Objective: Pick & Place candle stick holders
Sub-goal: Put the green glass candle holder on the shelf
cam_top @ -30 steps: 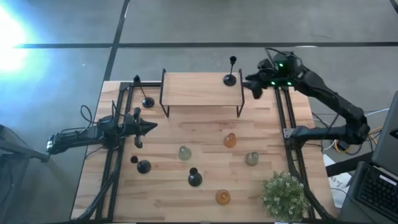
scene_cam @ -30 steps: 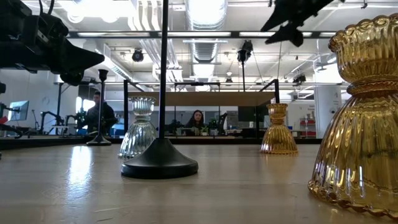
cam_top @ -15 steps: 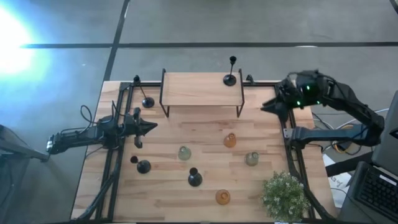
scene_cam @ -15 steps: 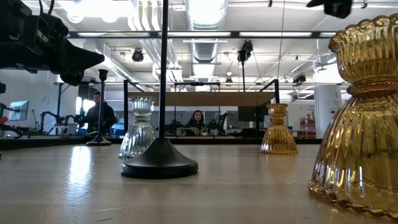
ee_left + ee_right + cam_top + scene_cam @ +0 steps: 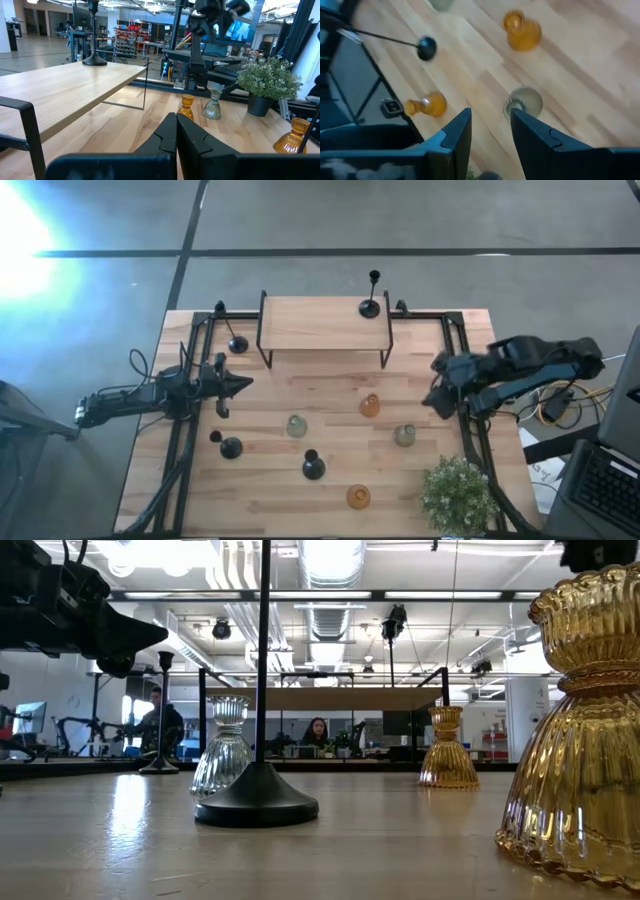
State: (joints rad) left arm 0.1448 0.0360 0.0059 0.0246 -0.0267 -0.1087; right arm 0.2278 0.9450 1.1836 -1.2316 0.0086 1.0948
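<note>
Spanning workshop floor: slatted wooden table [image 5: 330,385]

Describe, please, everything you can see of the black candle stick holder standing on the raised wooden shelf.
The black candle stick holder has a round, flat base, a thin straight stem and a small cup at the top, all in what looks like matte black metal. It stands upright near the right end of the raised wooden shelf, resting only on the board. Nothing else touches it, and no other holder shares the shelf. The left wrist view shows it too.
</note>
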